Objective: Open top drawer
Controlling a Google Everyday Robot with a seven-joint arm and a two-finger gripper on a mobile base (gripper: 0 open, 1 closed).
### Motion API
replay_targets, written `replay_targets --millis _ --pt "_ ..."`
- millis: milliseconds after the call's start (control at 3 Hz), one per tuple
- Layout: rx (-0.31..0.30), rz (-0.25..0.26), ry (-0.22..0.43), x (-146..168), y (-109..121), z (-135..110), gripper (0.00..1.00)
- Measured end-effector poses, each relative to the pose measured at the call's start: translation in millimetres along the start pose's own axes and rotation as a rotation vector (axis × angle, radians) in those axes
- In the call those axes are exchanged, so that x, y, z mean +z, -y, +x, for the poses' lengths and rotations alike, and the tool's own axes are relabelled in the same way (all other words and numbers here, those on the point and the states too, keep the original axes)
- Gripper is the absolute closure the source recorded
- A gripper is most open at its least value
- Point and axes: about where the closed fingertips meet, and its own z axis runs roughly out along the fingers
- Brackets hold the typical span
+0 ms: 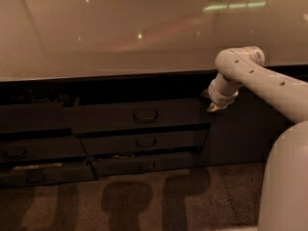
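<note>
The top drawer (134, 115) is the widest dark grey front under the counter, with a small rectangular pull (145, 115) at its centre. It stands slightly out from the cabinet face. My gripper (211, 104) is at the drawer's right end, just below the counter edge, on the end of the white arm (250, 76) that reaches in from the right. It sits well to the right of the pull.
Two shorter drawer fronts (144, 142) (144, 164) lie below the top one. More dark drawers (33, 153) are at the left. A dark cabinet panel (240, 134) is at the right. The pale glossy countertop (120, 32) runs above. Speckled floor (144, 201) lies in front.
</note>
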Motion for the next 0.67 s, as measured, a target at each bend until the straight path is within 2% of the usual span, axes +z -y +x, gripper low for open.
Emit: replay_targets --millis 333,667 --pt "0.000 0.000 0.000 -4.5 1.3 -0.5 1.00" --pt "-0.017 -0.005 0.006 -0.5 -17.6 -6.1 1.00"
